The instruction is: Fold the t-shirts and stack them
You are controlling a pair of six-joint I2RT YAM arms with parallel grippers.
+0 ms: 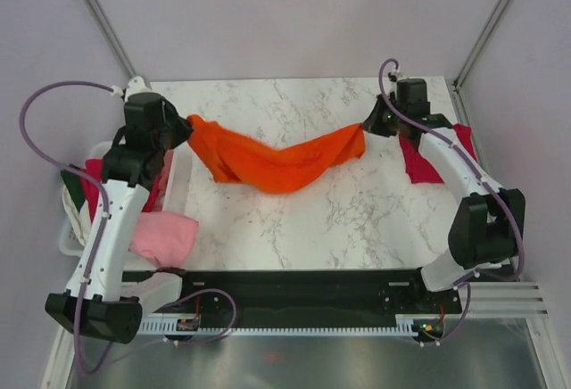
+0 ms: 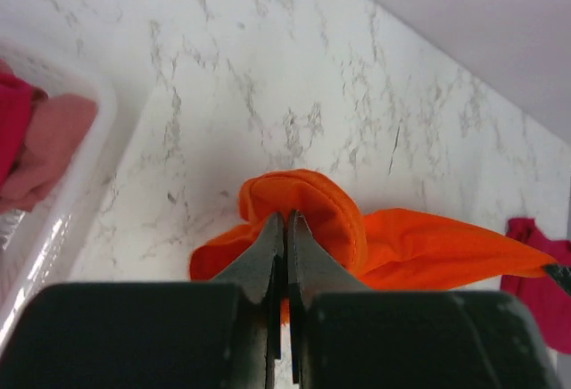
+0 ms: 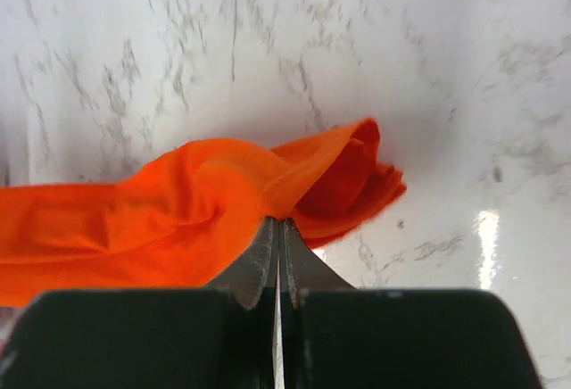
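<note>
One orange tee (image 1: 277, 164); two crimson tees (image 1: 417, 164); one pink tee (image 1: 165, 237); one basket (image 2: 89, 148).

Soft, even light from above fills the top view. The white marble-patterned tabletop (image 1: 357, 211) is bright without hot spots, and the bright orange cotton t-shirt (image 1: 277, 164) casts only a faint, blurred shadow beneath its sag. The grey metal strip (image 1: 294, 362) at the bottom of the frame looks duller.

In the right wrist view a white streak of glare sits at the lower right, and the upper left is washed pale. The black bodies of the left gripper (image 2: 285, 219) and right gripper (image 3: 277, 222) are dark and featureless along the bottom edges. Small glints mark the translucent white plastic basket (image 2: 45, 237) at lower left.
</note>
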